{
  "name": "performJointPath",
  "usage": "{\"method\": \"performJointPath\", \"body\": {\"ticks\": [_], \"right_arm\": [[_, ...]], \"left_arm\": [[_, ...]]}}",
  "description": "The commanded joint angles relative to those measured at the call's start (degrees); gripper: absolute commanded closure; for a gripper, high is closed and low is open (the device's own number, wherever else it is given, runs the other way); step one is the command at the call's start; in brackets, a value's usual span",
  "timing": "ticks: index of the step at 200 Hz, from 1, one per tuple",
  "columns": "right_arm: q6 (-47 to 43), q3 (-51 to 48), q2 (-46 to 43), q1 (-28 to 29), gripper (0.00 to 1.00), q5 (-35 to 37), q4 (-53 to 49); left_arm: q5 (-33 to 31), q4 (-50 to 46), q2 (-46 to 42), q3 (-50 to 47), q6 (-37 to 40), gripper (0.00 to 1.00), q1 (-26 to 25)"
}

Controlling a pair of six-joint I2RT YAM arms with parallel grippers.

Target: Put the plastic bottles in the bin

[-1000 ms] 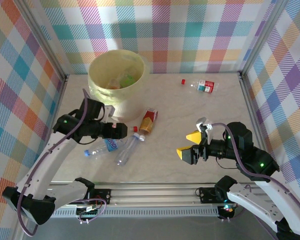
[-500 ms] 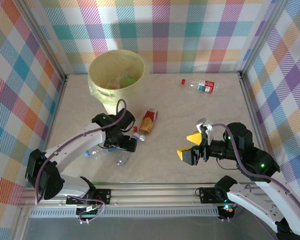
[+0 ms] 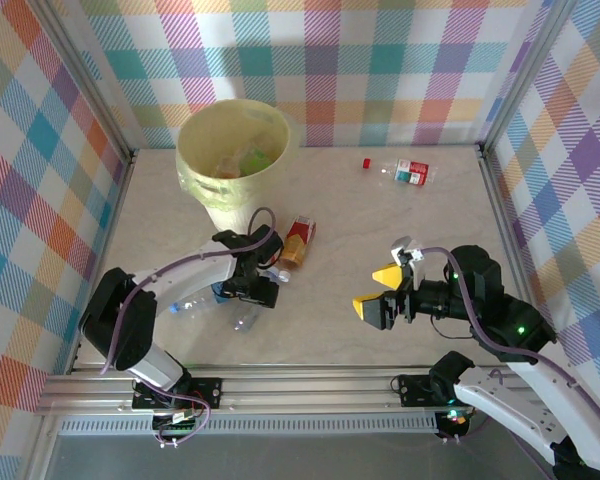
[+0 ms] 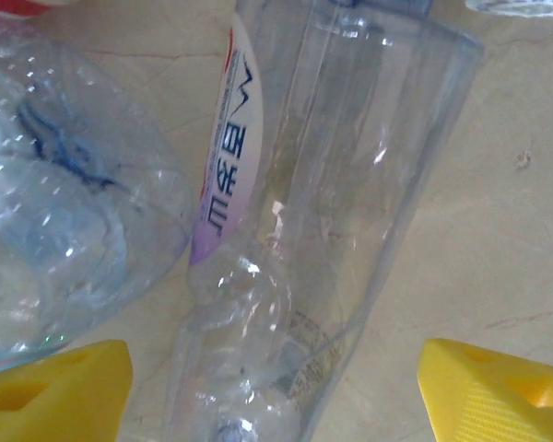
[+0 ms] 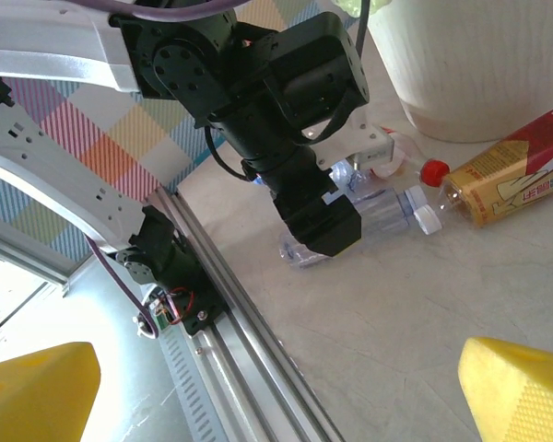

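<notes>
A clear plastic bottle (image 4: 313, 212) with a purple-and-white label lies on the table between the yellow fingers of my left gripper (image 4: 276, 396). The jaws stand open on either side of it with gaps showing. From above, my left gripper (image 3: 253, 288) covers that bottle (image 3: 243, 319). A blue-labelled bottle (image 3: 193, 300) lies touching it on the left. An orange-brown bottle (image 3: 298, 241) with a red label lies just right of the bin (image 3: 235, 160), which holds several bottles. Another bottle (image 3: 410, 172) lies far right. My right gripper (image 3: 378, 290) hovers open, nothing in it.
A red cap (image 3: 366, 162) is on the far bottle. The metal rail (image 3: 300, 385) runs along the near edge. Checked walls close in the left, right and back. In the right wrist view the left arm's head (image 5: 309, 198) stands over the clear bottle (image 5: 392, 207).
My left arm swung from beside the bin to the right and down over the clear bottle, and its jaws have narrowed around it. The right arm has stayed still.
</notes>
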Motion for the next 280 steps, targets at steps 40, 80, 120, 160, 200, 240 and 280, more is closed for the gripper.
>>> {"method": "performJointPath", "body": {"ticks": [40, 80, 120, 160, 200, 240, 280], "right_arm": [[0.99, -1.55, -1.50, -0.15, 0.00, 0.40, 2.58], [0.60, -1.62, -1.90, -0.25, 0.00, 1.16, 2.12], [0.88, -2.15, -1.94, -0.17, 0.00, 1.01, 2.34], [0.80, -2.02, -2.23, -0.19, 0.00, 1.63, 1.39], [0.80, -2.06, -2.18, -0.14, 0.00, 1.73, 1.29], [0.64, -2.06, -2.25, -0.17, 0.00, 1.74, 0.95], [1.41, -2.68, -3.72, -0.19, 0.00, 2.96, 3.21]], "left_arm": [[-1.97, 3.76, 5.50, 0.58, 1.89, 0.25, -0.81], [-0.47, 4.56, 6.86, 0.40, 1.86, 0.32, -0.81], [-0.98, 4.14, 5.99, 0.13, 1.56, 0.42, -0.90], [-0.18, 3.95, 5.07, -0.13, 1.45, 0.49, -1.06], [-0.02, 3.73, 3.72, -0.55, 0.54, 0.49, -1.34], [0.87, 1.87, 0.17, -0.06, -0.66, 0.50, -1.51], [5.01, -1.01, -4.24, 3.50, -1.13, 0.49, -1.51]]}}
